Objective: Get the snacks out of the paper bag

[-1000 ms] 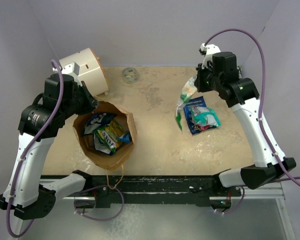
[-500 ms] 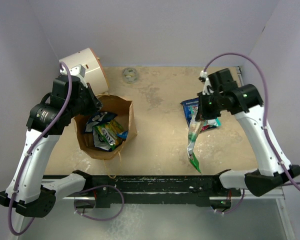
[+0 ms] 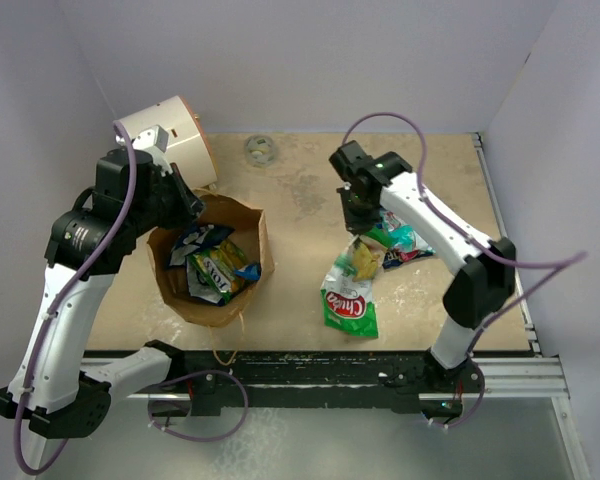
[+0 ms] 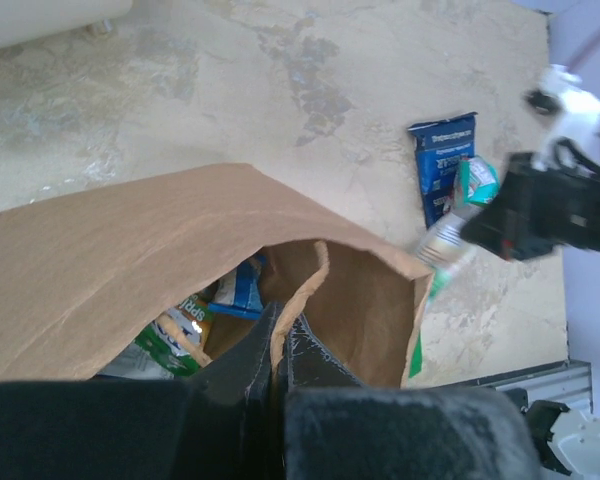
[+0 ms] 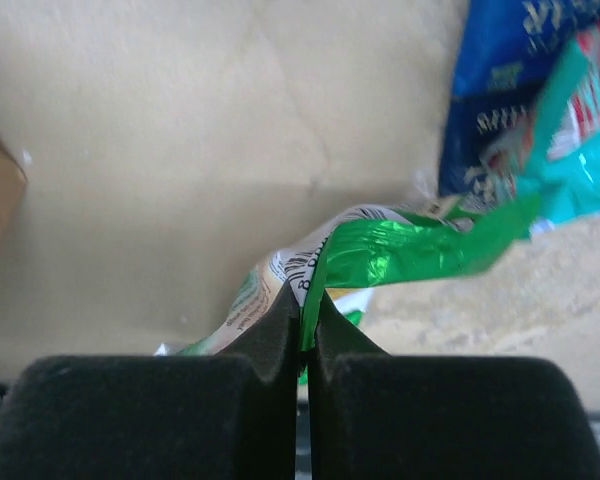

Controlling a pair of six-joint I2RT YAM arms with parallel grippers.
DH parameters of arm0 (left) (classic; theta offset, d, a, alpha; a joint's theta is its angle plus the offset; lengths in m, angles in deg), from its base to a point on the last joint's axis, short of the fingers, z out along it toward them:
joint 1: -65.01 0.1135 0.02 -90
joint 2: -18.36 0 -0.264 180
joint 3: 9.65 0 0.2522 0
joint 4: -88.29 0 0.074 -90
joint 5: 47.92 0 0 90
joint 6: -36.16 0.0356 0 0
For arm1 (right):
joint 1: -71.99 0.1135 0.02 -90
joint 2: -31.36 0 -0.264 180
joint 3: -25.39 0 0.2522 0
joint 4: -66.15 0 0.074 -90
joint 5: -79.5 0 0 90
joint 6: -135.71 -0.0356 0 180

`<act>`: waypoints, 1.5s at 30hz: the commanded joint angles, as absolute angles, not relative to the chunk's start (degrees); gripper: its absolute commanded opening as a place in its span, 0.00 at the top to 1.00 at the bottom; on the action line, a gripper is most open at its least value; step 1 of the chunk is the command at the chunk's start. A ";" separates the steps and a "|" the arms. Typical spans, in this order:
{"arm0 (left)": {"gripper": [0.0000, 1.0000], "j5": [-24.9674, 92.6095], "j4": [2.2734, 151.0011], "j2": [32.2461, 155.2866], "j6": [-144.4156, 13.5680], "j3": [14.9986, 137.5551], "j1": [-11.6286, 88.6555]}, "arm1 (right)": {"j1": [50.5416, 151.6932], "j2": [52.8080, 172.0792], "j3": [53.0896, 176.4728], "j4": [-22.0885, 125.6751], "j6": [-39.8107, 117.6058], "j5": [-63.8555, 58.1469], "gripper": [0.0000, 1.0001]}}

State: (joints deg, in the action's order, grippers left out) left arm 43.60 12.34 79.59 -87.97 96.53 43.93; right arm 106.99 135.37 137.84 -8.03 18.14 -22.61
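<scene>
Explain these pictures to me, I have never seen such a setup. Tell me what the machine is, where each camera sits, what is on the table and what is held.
Two robot arms are bolted at the near edge of a table. One picture looks down from above. The other two come from a camera on each wrist, so dark fingers fill the bottom of those views. The left gripper pinches the twisted handle of a brown paper bag with snacks inside. The right gripper pinches one end of a green packet. Beside it lie a blue packet and a teal-and-red packet. At the back are a white cylinder and a small grey ring.
</scene>
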 commanded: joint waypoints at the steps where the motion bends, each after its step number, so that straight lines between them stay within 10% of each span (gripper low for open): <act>1: 1.00 42.07 15.29 77.96 -85.50 100.47 43.90 | 108.62 142.36 145.44 -0.91 17.58 -29.57 1.00; 18: 1.00 40.75 13.06 78.04 -81.77 102.81 43.87 | 109.72 157.05 157.25 3.20 44.00 -31.18 0.97; 31: 1.00 30.34 17.03 79.44 -82.78 99.97 43.90 | 109.61 144.25 149.71 4.75 34.84 -16.38 0.34; 45: 1.00 23.43 17.74 79.23 -84.03 99.35 43.87 | 114.10 114.49 123.20 21.11 23.82 0.02 0.30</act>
State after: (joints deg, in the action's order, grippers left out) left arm 25.92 14.11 79.64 -82.84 98.89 43.93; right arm 110.91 120.75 129.01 12.03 29.81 -6.48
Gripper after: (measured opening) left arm 0.004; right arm 0.702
